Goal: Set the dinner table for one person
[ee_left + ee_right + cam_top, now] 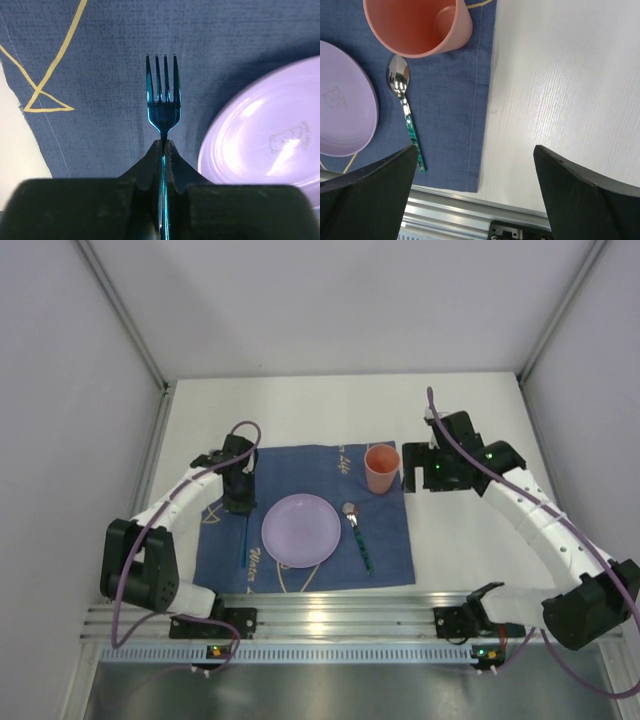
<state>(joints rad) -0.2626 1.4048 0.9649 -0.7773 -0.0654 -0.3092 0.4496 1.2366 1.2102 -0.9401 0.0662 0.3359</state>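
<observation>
The white dinner table [470, 410] carries a dark blue cloth [385, 560]. On the cloth lie a lilac plate [300, 530], an orange cup [381, 468] and a green-handled spoon [357, 535] right of the plate. My left gripper [241, 498] is left of the plate, shut on a blue fork [246, 540]. In the left wrist view my gripper [164, 145] pinches the fork [162, 87] at its neck, tines past the fingertips, over the cloth [100, 50] and beside the plate [265, 135]. My right gripper [420, 475] is open and empty, right of the cup [415, 25].
A silver aluminium rail [330, 605] runs along the table's near edge. Grey walls enclose the table on the left, right and back. In the right wrist view the open gripper [475, 190] hangs over the cloth's right edge [480, 100] and bare table [560, 75].
</observation>
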